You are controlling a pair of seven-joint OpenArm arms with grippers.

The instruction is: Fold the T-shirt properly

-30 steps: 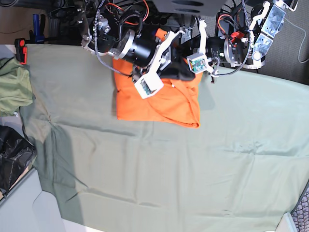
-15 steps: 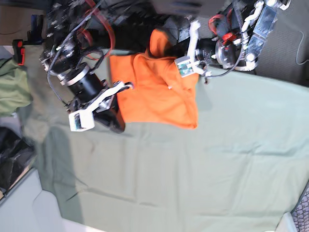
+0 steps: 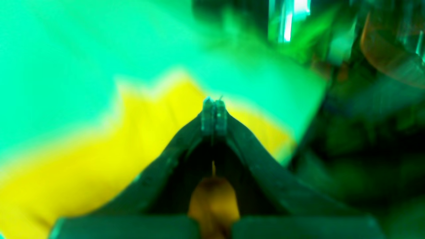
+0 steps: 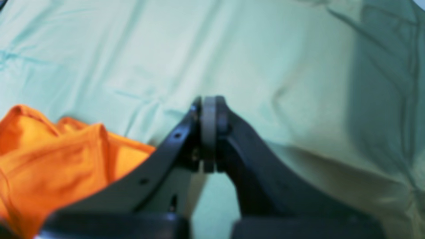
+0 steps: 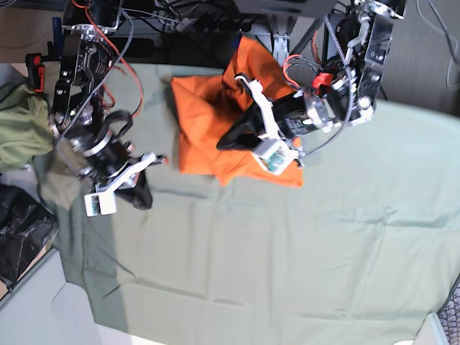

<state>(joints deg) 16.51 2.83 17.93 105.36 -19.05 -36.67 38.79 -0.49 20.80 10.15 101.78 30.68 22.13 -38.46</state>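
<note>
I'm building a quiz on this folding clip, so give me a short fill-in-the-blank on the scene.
1. The T-shirt is bright ____.
2. The right gripper has its jaws ____.
3. The T-shirt lies on a sage-green ____.
4. The olive-green garment lies at the base view's ____ edge.

Missing words: orange; shut; cloth; left

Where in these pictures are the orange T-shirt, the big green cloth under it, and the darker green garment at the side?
T-shirt (image 5: 198,118): base view, on its flat left part.
Green cloth (image 5: 287,251): base view, on a bare middle stretch.
Olive-green garment (image 5: 21,133): base view, on its bunched middle, at the left edge.
</note>
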